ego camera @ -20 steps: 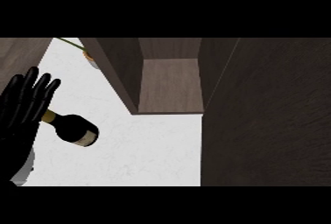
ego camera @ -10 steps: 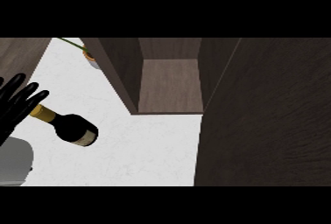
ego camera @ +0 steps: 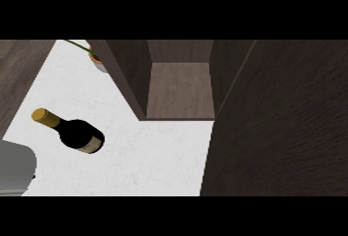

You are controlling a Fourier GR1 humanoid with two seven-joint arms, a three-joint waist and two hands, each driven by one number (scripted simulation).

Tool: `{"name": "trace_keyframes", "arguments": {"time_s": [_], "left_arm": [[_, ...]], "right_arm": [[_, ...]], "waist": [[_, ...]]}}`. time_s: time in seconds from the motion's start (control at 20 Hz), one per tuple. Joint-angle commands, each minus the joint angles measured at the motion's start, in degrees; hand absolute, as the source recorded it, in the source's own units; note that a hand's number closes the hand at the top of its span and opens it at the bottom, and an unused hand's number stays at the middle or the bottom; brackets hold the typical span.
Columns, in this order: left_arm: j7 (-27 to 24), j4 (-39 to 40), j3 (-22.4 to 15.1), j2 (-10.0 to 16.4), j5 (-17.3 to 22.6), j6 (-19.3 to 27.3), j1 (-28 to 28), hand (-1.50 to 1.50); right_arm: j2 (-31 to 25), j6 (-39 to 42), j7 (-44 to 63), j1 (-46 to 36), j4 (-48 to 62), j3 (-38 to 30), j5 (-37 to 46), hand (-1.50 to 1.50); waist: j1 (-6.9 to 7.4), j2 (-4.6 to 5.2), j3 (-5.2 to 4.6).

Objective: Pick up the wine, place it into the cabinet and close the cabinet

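Wine bottle (ego camera: pixel 73 132) on white counter (ego camera: pixel 156 161), left of open cabinet (ego camera: pixel 180 90)

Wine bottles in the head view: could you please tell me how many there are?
1. The wine bottle is on the white counter, left of the open cabinet. The cabinet's walls and its door could hide others.
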Motion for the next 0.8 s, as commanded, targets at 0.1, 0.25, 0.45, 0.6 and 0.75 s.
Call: {"name": "trace_keyframes", "arguments": {"time_s": [0.1, 0.25, 0.45, 0.6, 0.75], "left_arm": [[5.24, 2.25, 2.41, 4.26, 5.72, 1.09, -1.33, -1.50], [4.80, 0.49, 1.39, 1.97, 2.25, 3.42, -2.41, -1.50], [5.04, 4.08, 1.92, 1.03, 0.66, 0.36, -1.65, -1.50], [4.51, 4.65, 0.94, -1.09, -2.97, -1.28, -1.05, -1.50], [4.56, 5.72, 1.50, -1.37, -3.88, -1.19, -2.46, -1.50]], "right_arm": [[0.23, -3.48, 5.83, -0.77, -8.87, 4.74, 5.95, -1.50], [0.27, -5.90, 7.58, -0.75, -9.21, 7.66, 8.61, -1.50], [-1.22, -6.95, 8.97, -2.62, -9.92, 8.17, 8.94, -1.50], [-1.88, -8.64, 12.48, -5.13, -10.57, 8.13, 9.71, -1.50], [-1.14, -10.35, 11.74, -7.26, -8.09, 10.52, 11.63, -1.50]], "waist": [[-0.05, -0.04, -0.01], [-0.36, -0.02, -0.02], [-0.48, -0.03, -0.03], [-0.57, 0.00, -0.08], [-0.39, 0.02, -0.07]]}}
